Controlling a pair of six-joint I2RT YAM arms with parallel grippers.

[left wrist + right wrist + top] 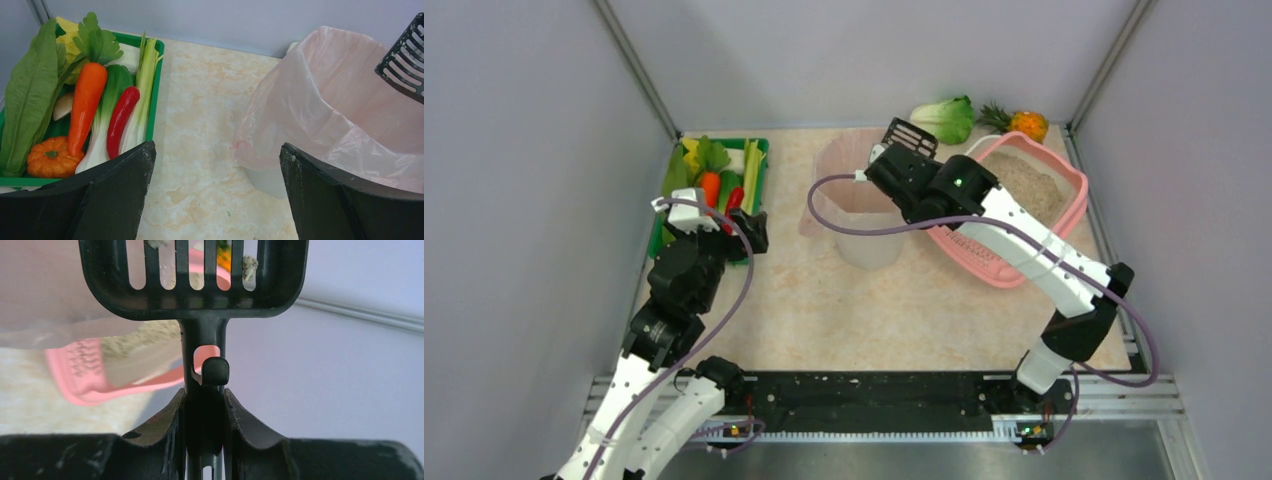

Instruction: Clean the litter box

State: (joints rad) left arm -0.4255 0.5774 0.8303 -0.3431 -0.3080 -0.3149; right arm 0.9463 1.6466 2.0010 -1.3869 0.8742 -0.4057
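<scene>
The pink litter box (984,268), filled with beige granules, sits at the back right, partly under my right arm. Its slotted rim (75,385) also shows in the right wrist view. My right gripper (892,153) (205,400) is shut on the handle of a black slotted scoop (911,136) (195,280). The scoop is raised above the far rim of the white bin with a pink liner (864,205) (340,100). A few grey clumps (250,265) lie on the scoop's slots. My left gripper (736,225) (217,147) stands open and empty above the table, left of the bin.
A green tray (761,150) (157,75) of toy vegetables stands at the back left, just beyond my left gripper. A toy bok choy (946,118) and a small pineapple (1024,124) lie by the back wall. Grey walls enclose the table on three sides.
</scene>
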